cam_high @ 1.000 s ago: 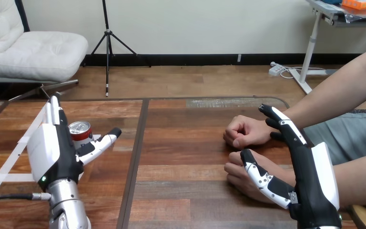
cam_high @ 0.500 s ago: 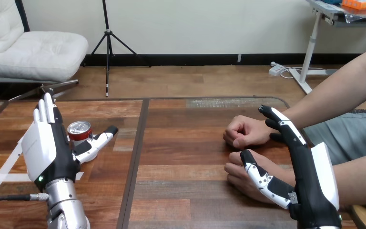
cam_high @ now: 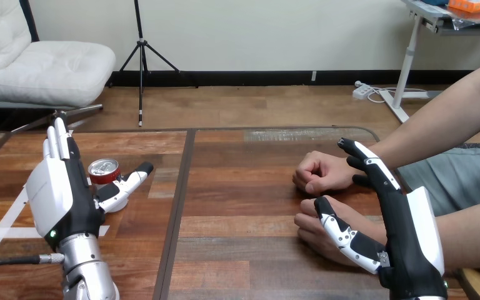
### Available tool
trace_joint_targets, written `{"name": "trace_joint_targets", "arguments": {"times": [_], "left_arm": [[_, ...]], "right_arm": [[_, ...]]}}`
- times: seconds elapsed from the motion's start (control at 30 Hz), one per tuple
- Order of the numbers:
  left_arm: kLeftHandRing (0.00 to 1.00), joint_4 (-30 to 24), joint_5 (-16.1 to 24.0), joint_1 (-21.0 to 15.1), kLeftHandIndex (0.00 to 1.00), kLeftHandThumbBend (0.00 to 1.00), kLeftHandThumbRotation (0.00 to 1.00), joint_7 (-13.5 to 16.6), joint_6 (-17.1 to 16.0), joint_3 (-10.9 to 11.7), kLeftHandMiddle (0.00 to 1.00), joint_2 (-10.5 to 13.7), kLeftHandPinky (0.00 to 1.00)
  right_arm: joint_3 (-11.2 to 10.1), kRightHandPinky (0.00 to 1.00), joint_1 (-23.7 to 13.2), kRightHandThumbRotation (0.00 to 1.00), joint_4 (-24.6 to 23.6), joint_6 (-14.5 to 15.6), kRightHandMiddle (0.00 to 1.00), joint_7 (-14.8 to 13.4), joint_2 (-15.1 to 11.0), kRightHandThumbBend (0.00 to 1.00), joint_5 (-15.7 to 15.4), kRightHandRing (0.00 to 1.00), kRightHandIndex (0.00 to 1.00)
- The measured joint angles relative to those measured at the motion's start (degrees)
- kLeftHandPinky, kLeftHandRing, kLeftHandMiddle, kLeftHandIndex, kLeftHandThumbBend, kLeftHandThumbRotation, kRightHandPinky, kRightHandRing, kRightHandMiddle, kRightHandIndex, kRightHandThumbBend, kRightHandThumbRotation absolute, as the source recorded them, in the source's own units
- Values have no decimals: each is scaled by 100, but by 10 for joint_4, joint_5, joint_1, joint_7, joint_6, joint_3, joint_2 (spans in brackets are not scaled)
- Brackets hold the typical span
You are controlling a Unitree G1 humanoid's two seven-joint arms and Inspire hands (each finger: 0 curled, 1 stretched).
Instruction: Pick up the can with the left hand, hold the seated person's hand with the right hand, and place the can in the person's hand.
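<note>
Left hand, fingers straight and open, flanks the can standing on the tabletop at left. Right hand, also open, holds its thumb above the person's near hand. The left fingers should probably wrap the can's middle evenly before lifting.

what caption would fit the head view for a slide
Left hand open beside the can; right hand open above the person's nearer hand on the table.

- Can: red and white body, silver top.
- Left robot hand: white back shell over black; thumb banded black and white.
- Right robot hand: black, white shell; thumb banded black and white.
- Left forearm: silver.
- Desk: brown wood-grain planks, dark seams.
- Tape on desk: white strips.
</note>
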Motion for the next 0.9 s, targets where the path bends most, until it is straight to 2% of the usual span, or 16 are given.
{"name": "trace_joint_targets", "arguments": {"times": [0.37, 0.6, 0.9], "left_arm": [[90, 0, 0, 0, 95, 94, 43, 6, 5, -1, 94, 0, 80], [84, 5, 1, -4, 89, 94, 41, 13, 26, -4, 88, 0, 75], [81, 38, 1, -25, 86, 94, 40, -1, 58, -11, 85, 1, 73]], "right_arm": [[0, 80, 0, 0, 0, 0, 89, 1, 0, 44, 0, 87, 86], [-1, 80, -1, 0, 0, 0, 88, 2, 0, 44, 0, 87, 86], [-1, 81, -2, 0, 0, 0, 88, 3, 0, 44, 0, 87, 86]]}}
